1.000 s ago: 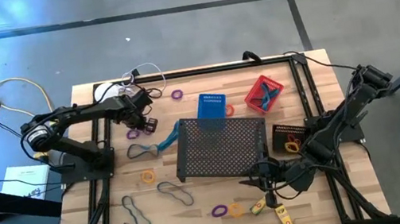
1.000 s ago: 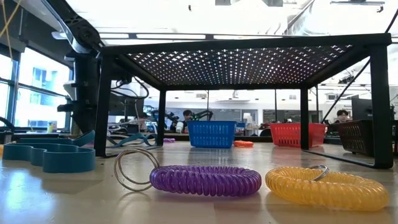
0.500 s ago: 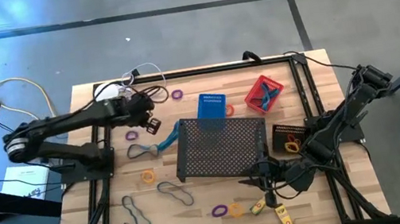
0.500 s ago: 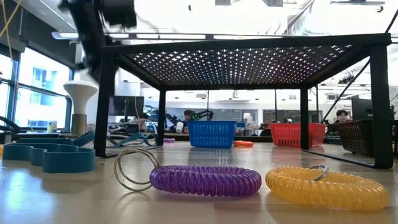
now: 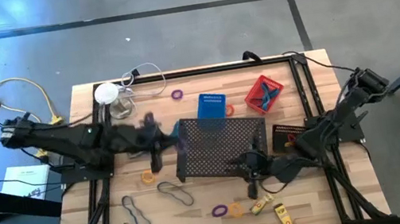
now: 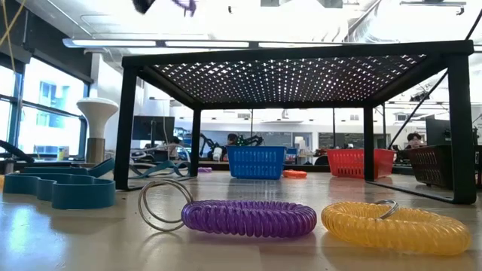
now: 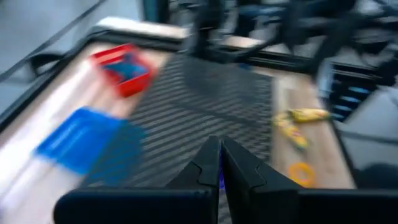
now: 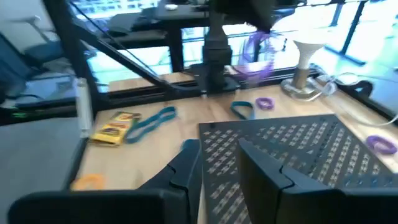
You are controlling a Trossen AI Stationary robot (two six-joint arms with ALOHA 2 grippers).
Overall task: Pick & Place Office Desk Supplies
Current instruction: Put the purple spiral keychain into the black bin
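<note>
My left gripper (image 7: 219,163) is pinched together over the black mesh tray (image 7: 205,106); I see a red basket (image 7: 122,67), blue basket (image 7: 87,140), and yellow packets (image 7: 292,124).

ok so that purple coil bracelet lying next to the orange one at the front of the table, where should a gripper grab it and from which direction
Probably across the coil of the purple coil bracelet, coming straight down from above. It lies flat on the table, its thin metal key ring sticks out on one side, and the orange coil bracelet sits close on the other, so a top-down pinch over one arc of the coil looks clearest.
</note>
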